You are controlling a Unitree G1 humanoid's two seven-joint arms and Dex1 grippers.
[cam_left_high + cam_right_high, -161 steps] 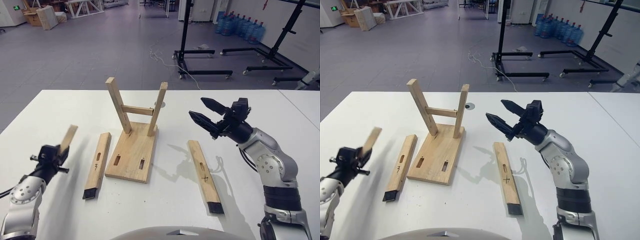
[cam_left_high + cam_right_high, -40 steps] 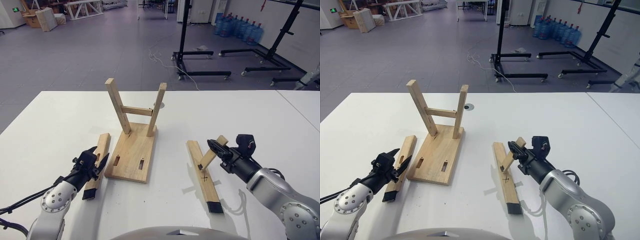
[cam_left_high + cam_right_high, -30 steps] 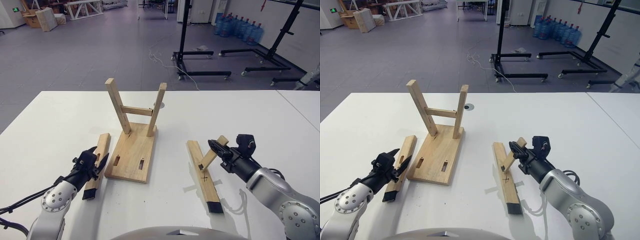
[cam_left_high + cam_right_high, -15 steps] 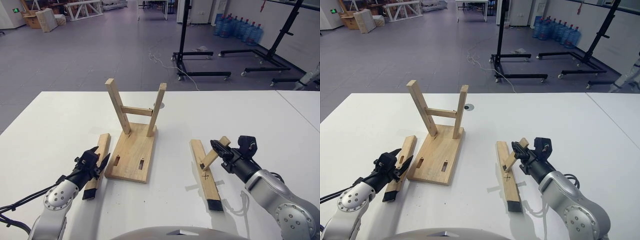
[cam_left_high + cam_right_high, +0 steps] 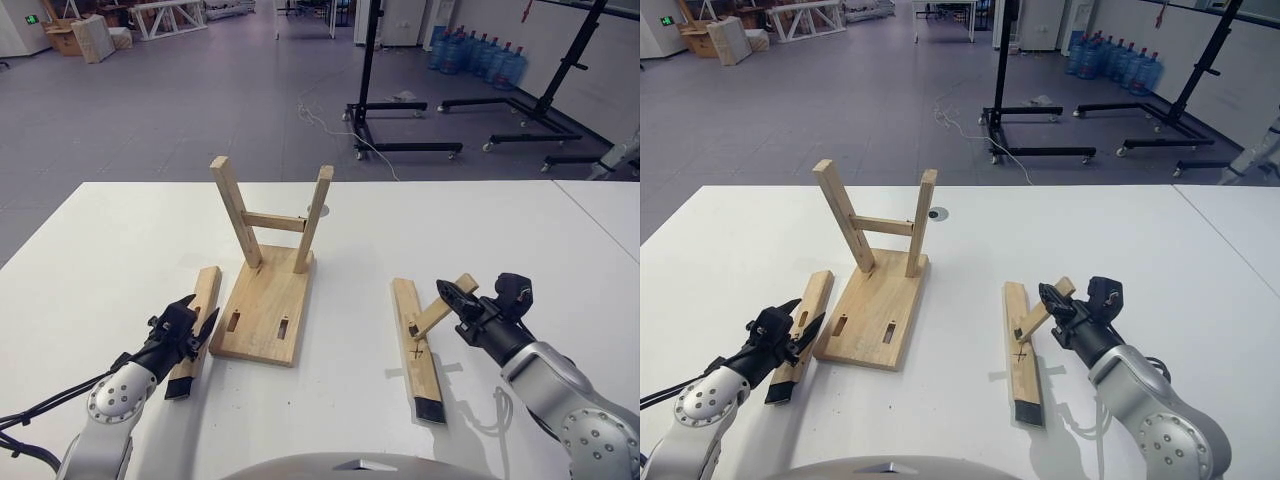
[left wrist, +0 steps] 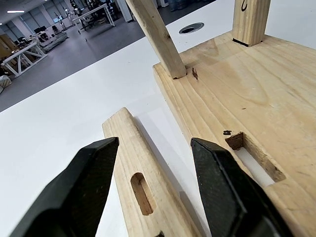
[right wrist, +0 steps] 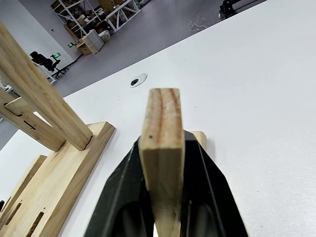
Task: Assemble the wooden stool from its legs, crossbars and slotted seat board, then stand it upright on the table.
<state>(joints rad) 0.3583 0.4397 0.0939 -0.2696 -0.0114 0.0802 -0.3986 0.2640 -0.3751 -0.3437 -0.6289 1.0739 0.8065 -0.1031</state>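
Bench: a white bench (image 5: 100,250) carries all the stool parts.
Seat board: the pale wooden slotted seat board (image 5: 262,315) lies flat in the middle of the bench, with two open slots showing near its near end.
Fitted legs: two pale wooden legs stand up from the board's far end, the left one (image 5: 236,210) leaning outward and the right one (image 5: 313,218) nearer upright.
Fitted crossbar: a short wooden crossbar (image 5: 275,222) joins those two legs partway up.
Left loose leg: a flat wooden leg with an oval slot and a dark near tip (image 5: 205,292) lies on the bench just beside the board's left edge, roughly parallel to it.
Left jaws: spread wide and low over the far half of that leg, one black finger (image 6: 84,187) on each side of it; whether they touch the wood cannot be told.
Right loose leg: a second slotted wooden leg with a dark near tip (image 5: 420,370) lies flat to the right, well apart from the board.
Held crossbar: a short pale wooden bar (image 5: 430,317) is tilted, its lower end meeting the right leg's top face at the slot; whether it sits inside cannot be told.
Right jaws: closed narrowly on the upper end of that tilted bar, gripping it from both sides.
Background: black wheeled stands (image 5: 400,105) and blue water bottles (image 5: 478,50) stand on the grey floor beyond.
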